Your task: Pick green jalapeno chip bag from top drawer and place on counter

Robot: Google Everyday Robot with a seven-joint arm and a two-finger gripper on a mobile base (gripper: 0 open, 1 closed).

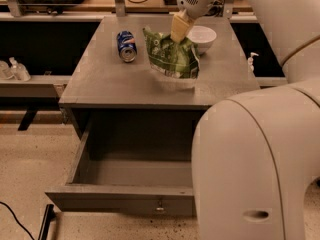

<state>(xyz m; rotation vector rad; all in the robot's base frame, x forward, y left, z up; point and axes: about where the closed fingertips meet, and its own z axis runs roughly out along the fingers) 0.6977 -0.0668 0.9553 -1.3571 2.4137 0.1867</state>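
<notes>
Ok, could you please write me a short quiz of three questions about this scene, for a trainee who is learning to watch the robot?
1. True or false: the wide shallow grey top drawer is closed.
2. What does the two-finger gripper hold over the flat matte grey counter? A: a red apple. B: the glossy green jalapeno chip bag. C: a yellow sponge.
3. Fill in: in the camera view, the thing on the counter to the left of the bag is the ____.
Key: 1 false, it is pulled open. 2 B. 3 the blue soda can, which lies on its side.
</notes>
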